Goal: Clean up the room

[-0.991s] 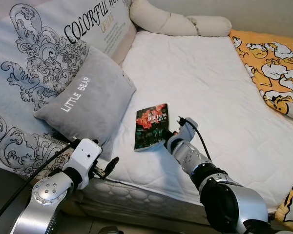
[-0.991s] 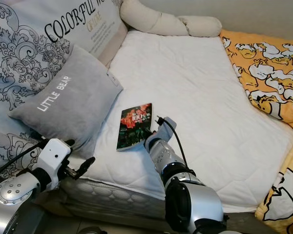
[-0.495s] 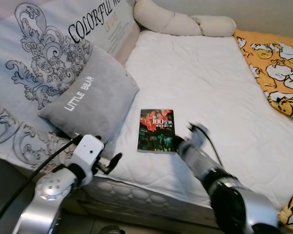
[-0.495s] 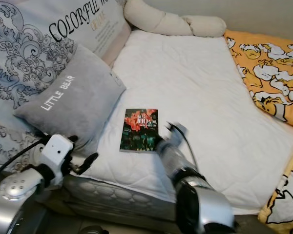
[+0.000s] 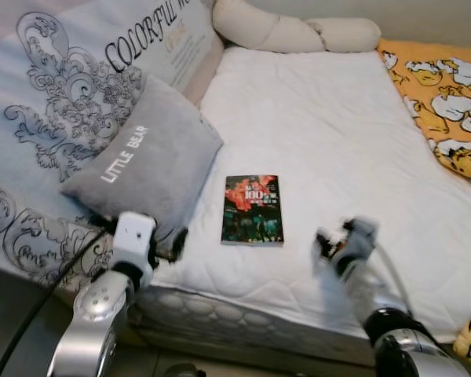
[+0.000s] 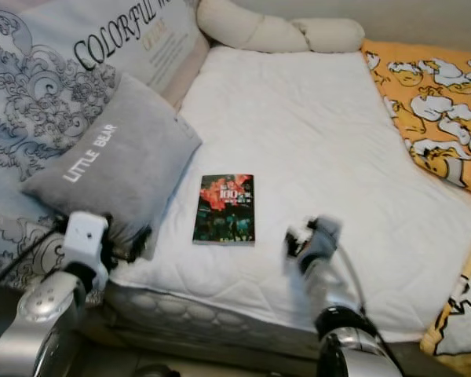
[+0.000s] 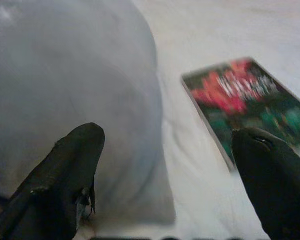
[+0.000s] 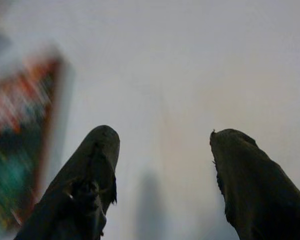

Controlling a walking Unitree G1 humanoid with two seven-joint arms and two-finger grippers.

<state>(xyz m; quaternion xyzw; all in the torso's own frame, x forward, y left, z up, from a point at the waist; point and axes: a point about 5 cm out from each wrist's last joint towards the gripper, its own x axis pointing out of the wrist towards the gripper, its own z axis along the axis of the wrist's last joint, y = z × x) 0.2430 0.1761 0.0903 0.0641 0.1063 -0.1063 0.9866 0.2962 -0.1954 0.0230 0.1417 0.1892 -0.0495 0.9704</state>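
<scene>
Left gripper at near mattress edge, against grey cushion; fingers spread wide, empty. Right gripper blurred, over white mattress, just right of book; fingers parted wide, empty.

Book lies flat, near front edge, between cushion and right gripper, touching neither.

You likely want orange duvet next: slide one finger under its near edge, pinch, lift.

No containers in view. Far end: cream bolster; orange duvet at right.

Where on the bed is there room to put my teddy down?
The white mattress is bare between the book, the cream bolster and the orange blanket. It is crowded by the grey pillow on the robot's left.
</scene>
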